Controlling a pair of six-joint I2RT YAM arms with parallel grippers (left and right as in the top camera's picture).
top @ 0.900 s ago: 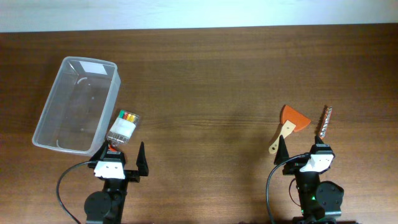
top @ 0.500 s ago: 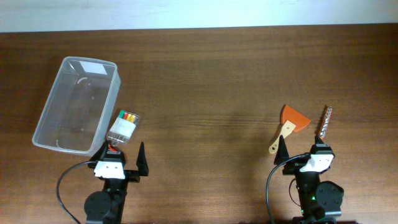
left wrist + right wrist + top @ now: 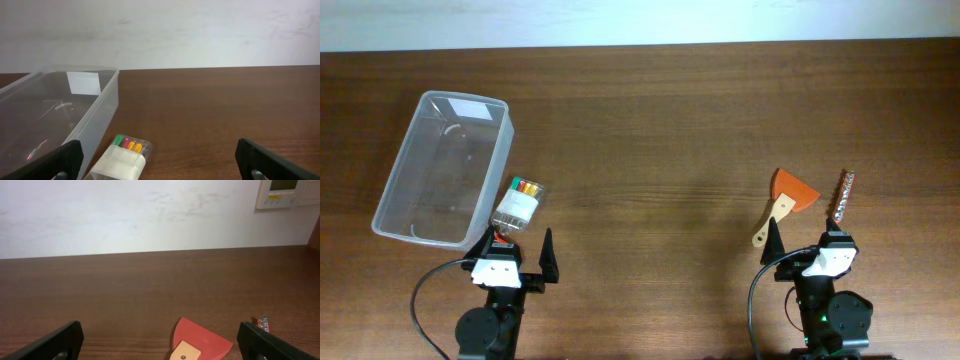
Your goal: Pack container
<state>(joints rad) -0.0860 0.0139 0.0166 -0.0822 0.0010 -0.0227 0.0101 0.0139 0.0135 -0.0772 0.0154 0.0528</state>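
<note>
The clear plastic container (image 3: 445, 168) lies empty at the left of the table; it also shows in the left wrist view (image 3: 55, 115). A small clear pack of coloured markers (image 3: 519, 204) lies beside its right wall, also in the left wrist view (image 3: 125, 156). An orange scraper with a wooden handle (image 3: 785, 200) and a strip of bits (image 3: 842, 195) lie at the right; the scraper shows in the right wrist view (image 3: 200, 342). My left gripper (image 3: 516, 250) is open and empty just in front of the marker pack. My right gripper (image 3: 810, 240) is open and empty just in front of the scraper.
The brown wooden table (image 3: 660, 130) runs to a white wall at the back. A wall control panel (image 3: 287, 192) shows at the upper right of the right wrist view.
</note>
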